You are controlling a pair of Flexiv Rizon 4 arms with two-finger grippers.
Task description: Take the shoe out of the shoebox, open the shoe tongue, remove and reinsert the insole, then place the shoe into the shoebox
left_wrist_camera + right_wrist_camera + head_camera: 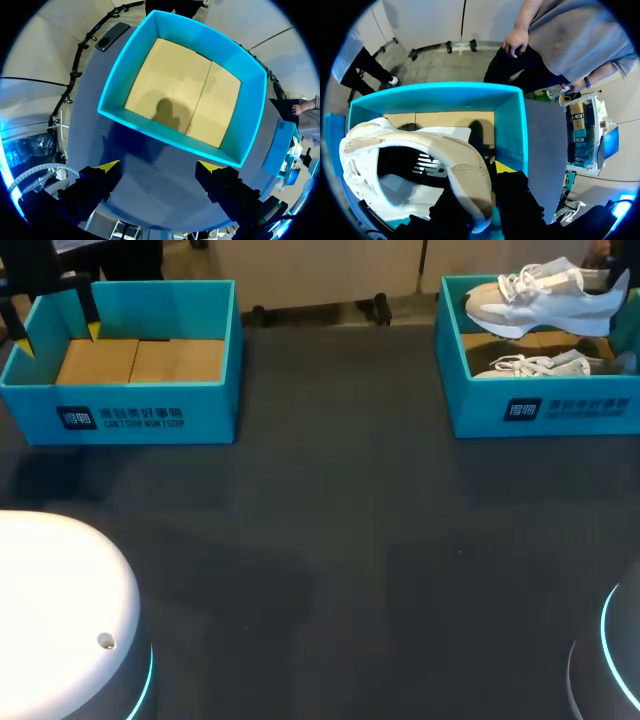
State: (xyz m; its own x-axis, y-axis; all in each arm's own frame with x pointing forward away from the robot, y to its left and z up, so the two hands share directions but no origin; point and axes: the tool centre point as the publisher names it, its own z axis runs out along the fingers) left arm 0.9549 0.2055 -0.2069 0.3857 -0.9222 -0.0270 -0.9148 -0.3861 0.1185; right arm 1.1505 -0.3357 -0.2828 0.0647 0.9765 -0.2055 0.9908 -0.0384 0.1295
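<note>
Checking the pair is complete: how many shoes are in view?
2. The lifted shoe is in the right hand above the right shoebox; the second shoe lies inside it. The left shoebox shows none.

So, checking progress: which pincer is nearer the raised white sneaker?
Right: right pincer clamps the raised white sneaker by the heel; left pincer hangs above the empty teal cardboard shoebox.

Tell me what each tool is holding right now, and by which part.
The right tool grips the raised white shoe by the collar rim at its heel end. The left tool is open above the empty shoebox, holding nothing.
</note>
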